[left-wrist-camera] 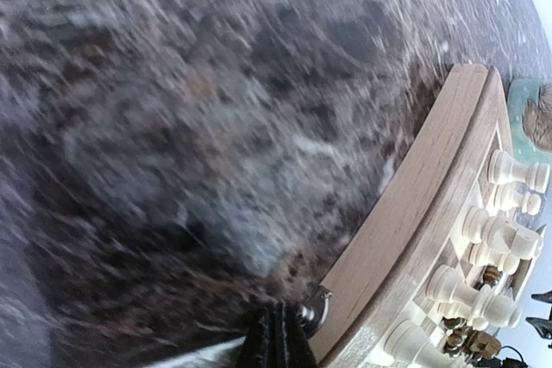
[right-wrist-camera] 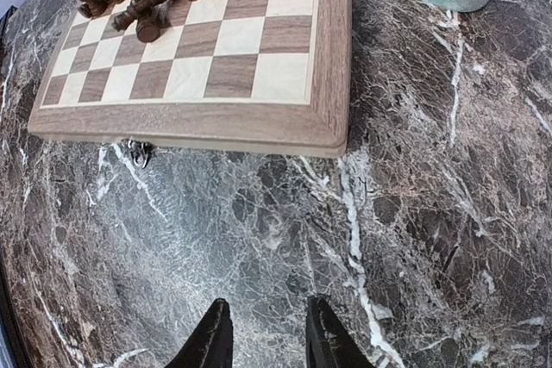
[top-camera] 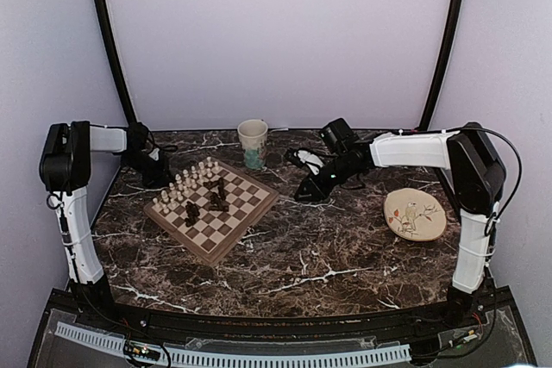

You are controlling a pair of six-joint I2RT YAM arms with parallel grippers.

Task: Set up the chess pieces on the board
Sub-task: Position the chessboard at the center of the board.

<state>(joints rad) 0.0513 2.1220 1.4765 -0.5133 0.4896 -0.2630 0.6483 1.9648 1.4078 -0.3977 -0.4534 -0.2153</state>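
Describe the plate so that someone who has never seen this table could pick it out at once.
Start at the dark marble table and go to its right side, away from the chessboard. There the plate lies flat and alone. It is round and cream with what looks like a bird drawn on it, unlike the upright cup at the far edge.

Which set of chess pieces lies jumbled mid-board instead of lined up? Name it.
The dark brown pieces: clustered near the middle of the board, some toppled, while the cream-white pieces stand in rows along its far-left edge.
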